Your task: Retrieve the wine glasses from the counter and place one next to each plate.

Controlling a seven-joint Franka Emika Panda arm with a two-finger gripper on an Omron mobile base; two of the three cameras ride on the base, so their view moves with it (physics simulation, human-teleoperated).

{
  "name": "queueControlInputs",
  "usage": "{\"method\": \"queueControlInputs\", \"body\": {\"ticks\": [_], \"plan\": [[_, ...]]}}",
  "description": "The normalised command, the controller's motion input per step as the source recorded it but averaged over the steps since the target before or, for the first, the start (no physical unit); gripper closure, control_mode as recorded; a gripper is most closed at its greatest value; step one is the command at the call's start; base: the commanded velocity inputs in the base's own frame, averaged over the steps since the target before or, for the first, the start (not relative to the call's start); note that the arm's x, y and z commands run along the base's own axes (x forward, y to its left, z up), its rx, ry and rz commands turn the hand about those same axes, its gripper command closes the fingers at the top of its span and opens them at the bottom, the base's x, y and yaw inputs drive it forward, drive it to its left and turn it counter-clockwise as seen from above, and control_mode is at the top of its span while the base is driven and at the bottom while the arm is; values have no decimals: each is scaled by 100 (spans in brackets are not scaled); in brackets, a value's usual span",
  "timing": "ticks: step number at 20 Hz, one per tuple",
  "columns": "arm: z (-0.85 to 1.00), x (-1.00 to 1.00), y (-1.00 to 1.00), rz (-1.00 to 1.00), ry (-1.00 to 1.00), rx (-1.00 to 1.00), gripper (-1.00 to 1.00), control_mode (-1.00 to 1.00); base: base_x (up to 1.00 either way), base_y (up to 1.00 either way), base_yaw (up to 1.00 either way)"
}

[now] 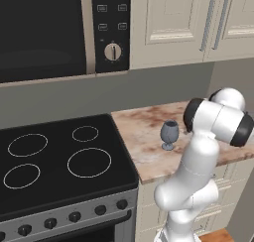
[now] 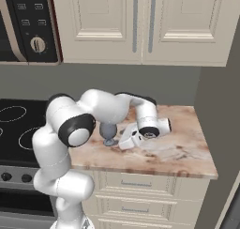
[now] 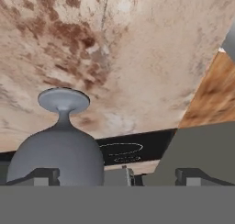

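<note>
1 blue-grey wine glass (image 1: 169, 133) stands upright on the marble counter (image 1: 144, 132), near the black stovetop (image 1: 59, 161). The gripper (image 3: 114, 175) sits just beside its bowl, fingers spread, gripping nothing.

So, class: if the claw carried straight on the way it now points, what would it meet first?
Most likely the goblet: in the hand view its bowl sits just ahead of the claw, toward one finger. Depth is unclear, so it could graze past.

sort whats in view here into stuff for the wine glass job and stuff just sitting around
For the job:
wine glass, upright on the counter
gripper, beside the glass

Just there:
stovetop
microwave
upper cabinets
</note>
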Motion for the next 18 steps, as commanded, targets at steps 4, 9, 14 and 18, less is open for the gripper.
{"method": "queueControlInputs", "body": {"ticks": [4,9,14,18], "plan": [[-25,28,1,0,1,0,-100,-100,0,0,0],[-22,27,4,0,2,0,-100,-100,0,0,0],[-28,25,9,0,6,0,-100,-100,0,0,0],[-22,20,13,0,1,0,-100,-100,0,0,0]]}}
